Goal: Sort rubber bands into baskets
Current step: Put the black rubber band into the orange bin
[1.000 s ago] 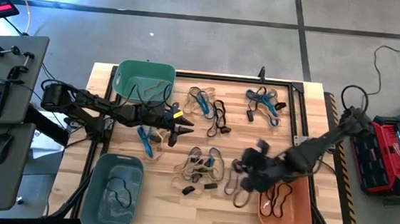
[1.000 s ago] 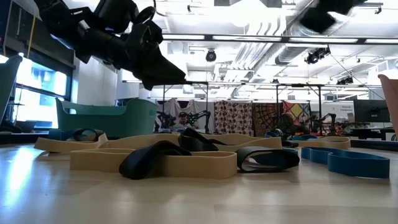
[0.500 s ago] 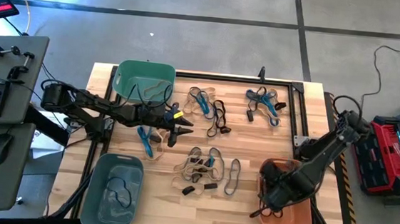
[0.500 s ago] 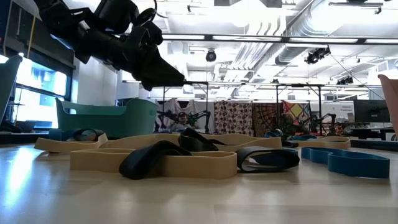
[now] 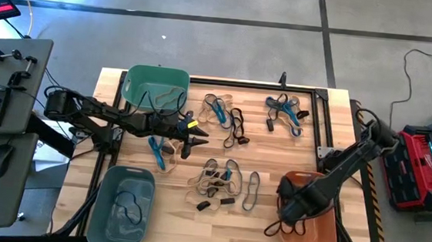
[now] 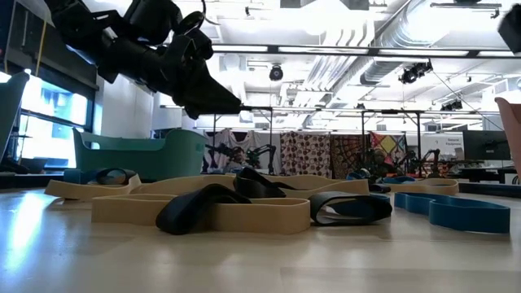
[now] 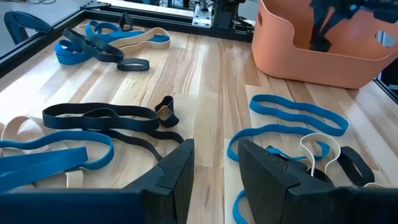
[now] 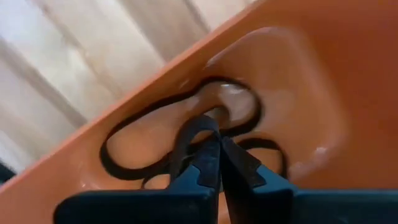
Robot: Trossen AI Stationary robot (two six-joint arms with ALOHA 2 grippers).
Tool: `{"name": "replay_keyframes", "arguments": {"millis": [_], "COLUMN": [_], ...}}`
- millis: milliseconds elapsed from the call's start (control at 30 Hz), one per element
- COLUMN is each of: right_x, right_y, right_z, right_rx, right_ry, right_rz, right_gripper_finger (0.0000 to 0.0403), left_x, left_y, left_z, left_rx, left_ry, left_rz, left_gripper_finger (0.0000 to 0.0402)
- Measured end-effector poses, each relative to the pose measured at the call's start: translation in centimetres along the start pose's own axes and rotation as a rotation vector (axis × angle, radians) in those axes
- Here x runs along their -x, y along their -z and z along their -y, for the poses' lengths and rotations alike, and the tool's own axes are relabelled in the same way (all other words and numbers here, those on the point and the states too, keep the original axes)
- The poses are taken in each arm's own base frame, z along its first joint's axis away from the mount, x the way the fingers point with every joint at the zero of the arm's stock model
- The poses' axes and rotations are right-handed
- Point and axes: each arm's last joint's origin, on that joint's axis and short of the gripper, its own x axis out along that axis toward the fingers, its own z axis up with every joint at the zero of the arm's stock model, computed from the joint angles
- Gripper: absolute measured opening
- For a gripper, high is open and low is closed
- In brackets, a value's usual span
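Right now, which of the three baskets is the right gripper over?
The orange basket at the table's near right corner. The right gripper, shut on a black rubber band, hangs over it; the teal-green basket and grey-blue basket sit on the left side.

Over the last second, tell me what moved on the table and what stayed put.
The right gripper swung away from the mid-table pile of rubber bands to the orange basket, carrying a black band pinched in its shut fingers; it now hangs over that basket. The left gripper stayed hovering, open and empty, near the teal basket. The baskets and the other bands did not move.
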Motion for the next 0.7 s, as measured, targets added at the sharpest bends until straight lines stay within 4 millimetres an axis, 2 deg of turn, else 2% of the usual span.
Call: {"name": "replay_keyframes", "arguments": {"millis": [100,400,567,700], "right_x": [-1.2,-4.2,-4.0,-2.9], "right_y": [0.8,2.7,2.9,3.0], "right_z": [0.5,1.5,1.2,0.7], "right_rx": [0.045,0.126,0.125,0.128], "right_ry": [-0.04,-0.093,-0.118,-0.117], "right_rz": [-0.002,-0.153,-0.199,-0.214], "right_gripper_finger": [0.0,0.0,0.0002,0.0028], "left_x": [0.0,0.0,0.0,0.0], "left_y": [0.0,0.0,0.0,0.0], "left_z": [0.0,0.0,0.0,-0.1], "left_rx": [0.0,0.0,0.0,-0.005], "left_ry": [0.0,0.0,0.0,-0.002], "left_rz": [0.0,0.0,-0.001,0.001], "left_gripper_finger": [0.0117,0.0117,0.0117,0.0117]}}
